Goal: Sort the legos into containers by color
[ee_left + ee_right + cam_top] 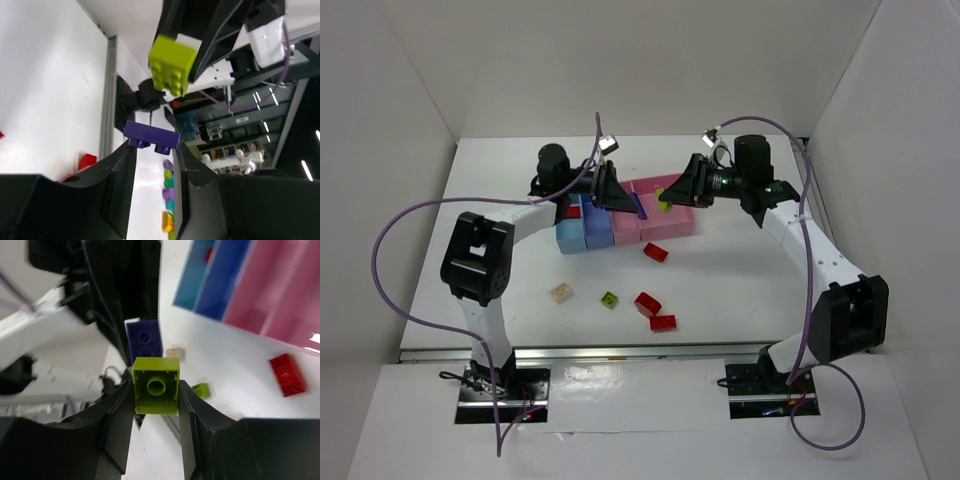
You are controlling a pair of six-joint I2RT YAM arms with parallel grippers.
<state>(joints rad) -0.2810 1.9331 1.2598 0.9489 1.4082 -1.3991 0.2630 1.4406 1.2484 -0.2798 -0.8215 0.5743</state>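
The setting can be recognised as a robotics lab. A white table point(740, 300) is boxed in by plain white panels point(390, 110) on its left, right and far sides, like a recording cell. A left arm point(478, 262) and a right arm point(820, 262), both robotic, are bolted to plates at the table's near edge, and purple cables point(382, 260) are looped beside them. Past the table's edge, in the left wrist view, metal shelving point(240, 120) with small coloured items point(169, 200) is seen under ceiling strip lights point(306, 169).

Top view overhead from behind; wrist views close, facing, share lime brick point(171, 70).
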